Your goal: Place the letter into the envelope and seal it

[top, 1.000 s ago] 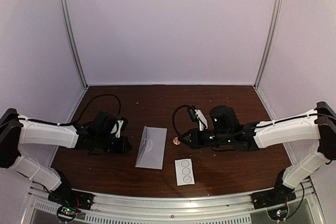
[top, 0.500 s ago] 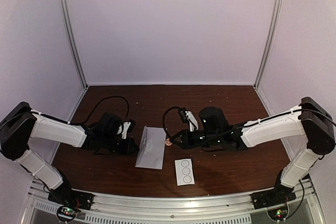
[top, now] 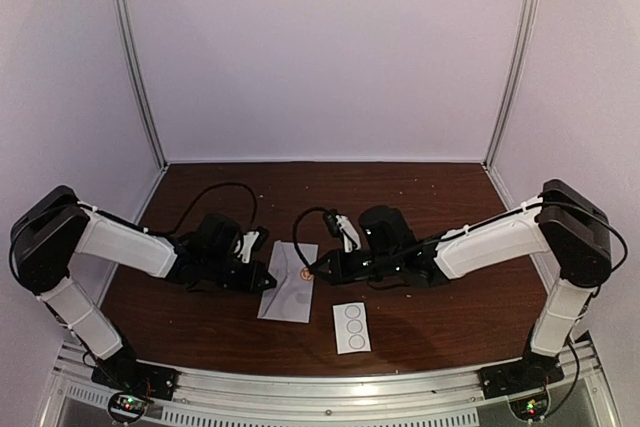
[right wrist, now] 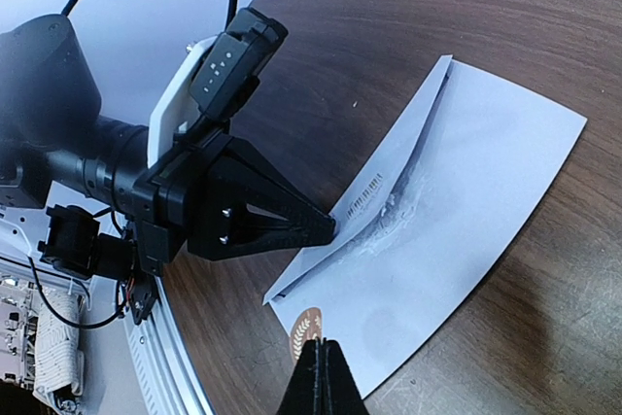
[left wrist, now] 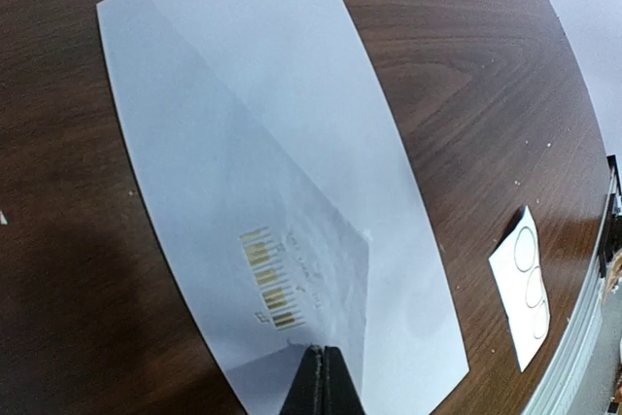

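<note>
The pale grey-white envelope (top: 290, 289) (left wrist: 292, 133) (right wrist: 476, 191) lies flat on the brown table, its flap (right wrist: 374, 187) folded over and slightly raised, with a barcode (left wrist: 267, 279) printed on it. My left gripper (top: 270, 282) (left wrist: 323, 352) (right wrist: 330, 227) is shut, and its tips rest on the flap's edge by the barcode. My right gripper (top: 310, 271) (right wrist: 319, 345) is shut on a round brown sticker (right wrist: 305, 326) at the envelope's right edge. The letter does not show.
A small white sticker strip with circles (top: 351, 327) (left wrist: 525, 284) lies just near and right of the envelope. A metal rail (top: 320, 387) runs along the table's front edge. White walls enclose the back and sides.
Both arms have moved inward to the envelope. The left gripper shut and reached the flap. The right gripper carried the brown sticker left to the envelope's edge.
</note>
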`<state>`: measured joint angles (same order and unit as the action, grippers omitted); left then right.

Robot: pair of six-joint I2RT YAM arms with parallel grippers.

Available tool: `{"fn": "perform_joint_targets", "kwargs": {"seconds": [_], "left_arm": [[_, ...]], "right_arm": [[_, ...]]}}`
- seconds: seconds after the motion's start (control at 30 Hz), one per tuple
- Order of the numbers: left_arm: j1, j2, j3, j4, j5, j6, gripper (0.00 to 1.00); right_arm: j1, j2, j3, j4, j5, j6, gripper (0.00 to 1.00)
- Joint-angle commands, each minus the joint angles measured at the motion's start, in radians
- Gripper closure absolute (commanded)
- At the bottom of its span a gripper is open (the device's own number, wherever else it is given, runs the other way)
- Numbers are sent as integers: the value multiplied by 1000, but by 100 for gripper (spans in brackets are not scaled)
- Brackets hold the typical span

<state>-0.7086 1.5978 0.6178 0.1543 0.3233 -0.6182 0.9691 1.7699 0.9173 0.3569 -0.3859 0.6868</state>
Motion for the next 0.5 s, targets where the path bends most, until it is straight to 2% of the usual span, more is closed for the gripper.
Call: {"fn": "perform_joint_targets", "kwargs": {"seconds": [0.0, 0.47], "left_arm": [[1, 34, 38, 74, 32, 18, 100], [1, 119, 38, 101, 46, 37, 100]], "right_arm": [[6, 43, 51, 23, -19, 11, 100], [-21, 191, 181, -52, -16, 21, 100]]}}
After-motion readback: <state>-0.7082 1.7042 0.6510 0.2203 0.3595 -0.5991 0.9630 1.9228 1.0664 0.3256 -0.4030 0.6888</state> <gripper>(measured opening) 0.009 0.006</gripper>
